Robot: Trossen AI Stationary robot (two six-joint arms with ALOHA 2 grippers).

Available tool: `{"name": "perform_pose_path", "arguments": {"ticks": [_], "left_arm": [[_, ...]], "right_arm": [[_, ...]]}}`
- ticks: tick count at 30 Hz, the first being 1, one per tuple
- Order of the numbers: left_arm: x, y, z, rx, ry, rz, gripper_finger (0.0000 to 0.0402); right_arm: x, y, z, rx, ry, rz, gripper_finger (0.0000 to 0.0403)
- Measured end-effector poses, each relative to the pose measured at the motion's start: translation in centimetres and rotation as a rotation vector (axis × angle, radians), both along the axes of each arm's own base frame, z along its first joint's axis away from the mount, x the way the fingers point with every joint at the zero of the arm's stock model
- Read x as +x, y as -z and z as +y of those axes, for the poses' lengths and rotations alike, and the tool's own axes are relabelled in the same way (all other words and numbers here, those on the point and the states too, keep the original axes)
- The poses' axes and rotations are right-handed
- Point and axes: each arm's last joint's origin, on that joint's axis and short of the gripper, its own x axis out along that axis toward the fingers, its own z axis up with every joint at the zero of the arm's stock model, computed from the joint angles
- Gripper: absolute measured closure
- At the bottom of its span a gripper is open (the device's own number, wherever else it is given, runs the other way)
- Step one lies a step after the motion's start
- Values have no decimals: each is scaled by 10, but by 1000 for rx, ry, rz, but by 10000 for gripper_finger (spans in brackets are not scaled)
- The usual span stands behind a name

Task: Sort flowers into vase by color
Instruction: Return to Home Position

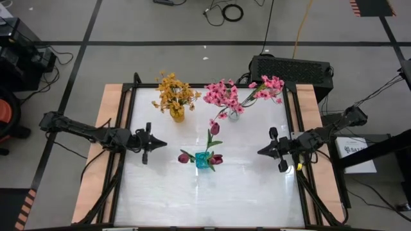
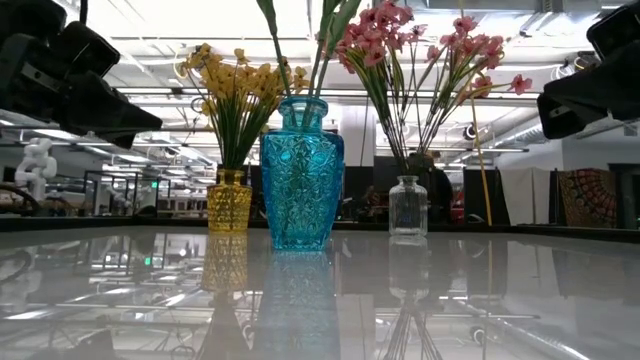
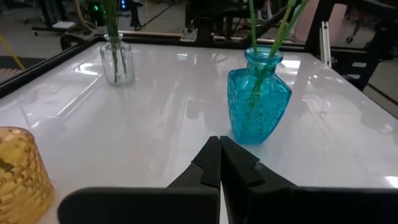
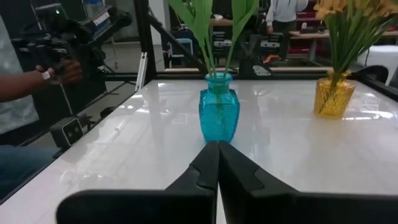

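High view places the blue vase (image 1: 204,162) between the two tools: the left gripper (image 1: 162,144) points at it from one side and the right gripper (image 1: 261,151) from the other, each clear of the glass. The dark red flowers (image 1: 214,128) stand in it, the yellow flowers (image 1: 173,91) fill the yellow vase (image 1: 177,115) and the pink flowers (image 1: 221,95) the clear vase (image 1: 234,115), both beyond the tools' tips and off to the side, so the sorting looks finished and only the arms' retreat appears left. The likely trouble is a snag: two maroon buds rise high out of the blue vase, one near the left gripper's tip, and a forward or sweeping move could catch a stem and tip or slide the vase on the glossy table (image 1: 192,199); the pink sprays leaning towards the right arm's side are a lesser risk. Only the wrist views settle the fingers: each pair is pressed together with nothing between. They cut off the blossoms, which the high view alone sorts by colour. The right wrist view also shows a person beyond the table's left edge, a hand (image 4: 62,70) raised, whom a wide swing should avoid
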Motion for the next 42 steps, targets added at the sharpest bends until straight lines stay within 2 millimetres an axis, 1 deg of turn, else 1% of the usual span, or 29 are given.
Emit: {"name": "perform_pose_path", "arguments": {"ticks": [10,19,24,27,30,38,42], "left_arm": [[-9,-2,2,27,5,-26,400],[-15,-12,3,50,11,-132,400],[-17,-13,3,46,14,-153,400],[-17,-14,3,45,14,-155,400],[-17,-13,4,46,11,-154,400],[-17,-13,4,56,-11,-154,400],[-17,-13,4,55,-12,-154,400]], "right_arm": [[-8,-9,-4,-12,-11,-109,403],[-11,-13,-5,4,-14,-158,403],[-11,-13,-5,2,-11,-157,403],[-11,-13,-7,-19,20,-161,403],[-10,-13,-10,-24,65,-161,403],[-6,-12,-19,-37,68,-148,403],[-5,-11,-26,-47,109,-143,403]]}}
